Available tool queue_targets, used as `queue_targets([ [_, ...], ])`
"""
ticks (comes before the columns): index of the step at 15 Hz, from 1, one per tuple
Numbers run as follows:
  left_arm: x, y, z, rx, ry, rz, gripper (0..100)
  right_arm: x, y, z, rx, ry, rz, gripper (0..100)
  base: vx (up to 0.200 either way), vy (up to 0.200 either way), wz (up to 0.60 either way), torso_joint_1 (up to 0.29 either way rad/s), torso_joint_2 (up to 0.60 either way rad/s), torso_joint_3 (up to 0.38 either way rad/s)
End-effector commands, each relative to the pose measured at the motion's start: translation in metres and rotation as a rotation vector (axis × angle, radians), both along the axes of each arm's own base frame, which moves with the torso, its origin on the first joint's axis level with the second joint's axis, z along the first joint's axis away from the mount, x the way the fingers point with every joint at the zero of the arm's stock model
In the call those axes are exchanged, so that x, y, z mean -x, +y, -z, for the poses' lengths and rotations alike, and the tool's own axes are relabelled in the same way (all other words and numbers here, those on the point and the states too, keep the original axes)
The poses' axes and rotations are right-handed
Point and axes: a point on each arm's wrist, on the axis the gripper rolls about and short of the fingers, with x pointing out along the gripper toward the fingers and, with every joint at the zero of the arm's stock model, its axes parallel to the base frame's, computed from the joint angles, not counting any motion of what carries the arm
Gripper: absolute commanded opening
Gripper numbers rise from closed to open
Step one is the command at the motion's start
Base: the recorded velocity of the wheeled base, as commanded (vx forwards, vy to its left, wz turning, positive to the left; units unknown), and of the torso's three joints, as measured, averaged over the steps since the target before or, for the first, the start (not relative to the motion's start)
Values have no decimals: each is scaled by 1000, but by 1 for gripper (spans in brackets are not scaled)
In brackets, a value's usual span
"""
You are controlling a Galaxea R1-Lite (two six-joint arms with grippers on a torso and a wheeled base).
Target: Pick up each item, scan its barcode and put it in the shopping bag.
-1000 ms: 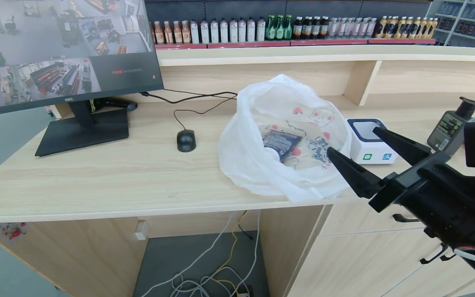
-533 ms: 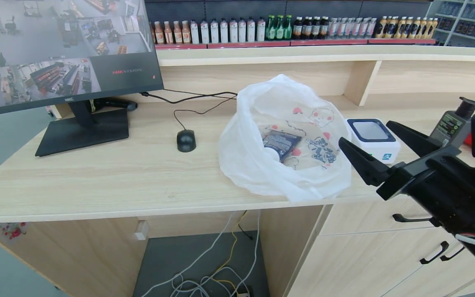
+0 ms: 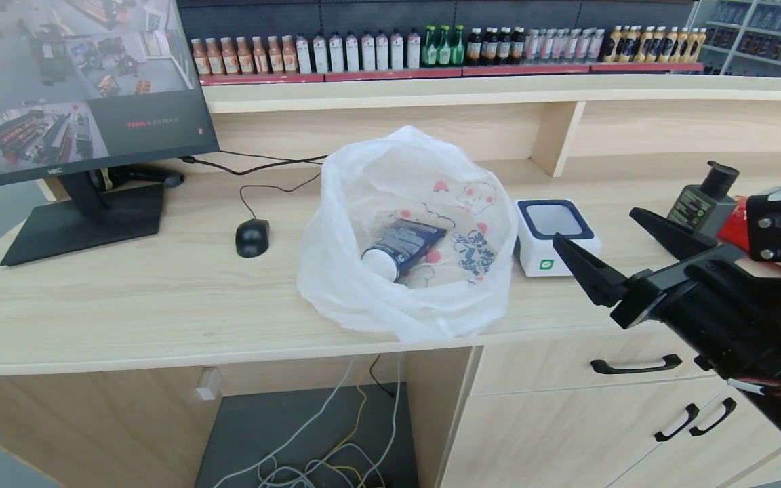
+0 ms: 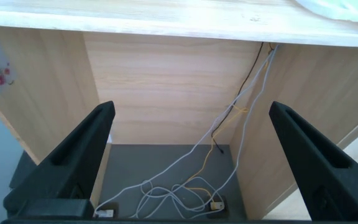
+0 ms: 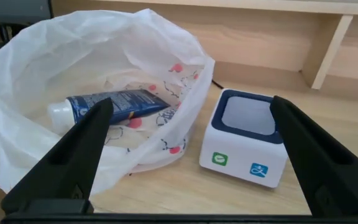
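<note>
Fingers point(image 3: 584, 271) of the right gripper point(image 3: 595, 227) stand wide apart and empty, near the boxy white scanner point(image 3: 534, 247); the left gripper point(image 4: 191, 107) gapes likewise, below the wooden counter point(image 3: 126, 298). One soft blue tube point(image 3: 404, 245) lies inside the limp, translucent shopping bag point(image 3: 363, 291). Next, I judge, comes the angular dark bottle point(image 3: 695, 207) beside a glossy red packet point(image 3: 735, 229): grip its flat sides, leaving the label free to face the scanner's glass
</note>
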Motion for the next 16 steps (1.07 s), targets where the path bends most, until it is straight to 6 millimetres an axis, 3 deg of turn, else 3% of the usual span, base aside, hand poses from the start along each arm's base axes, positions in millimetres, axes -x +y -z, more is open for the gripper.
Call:
queue_targets([
  [1,0,0,0,1,0,0,100,-1,0,2,4,7,3,100,0,-200,0,2,7,2],
  [11,0,0,0,3,0,0,100,-19,-2,-20,-34,-73,50,100,0,-200,0,2,3,2],
  [16,0,0,0,1,0,0,100,-41,0,-4,-7,-11,97,100,0,-160,0,3,2,1],
])
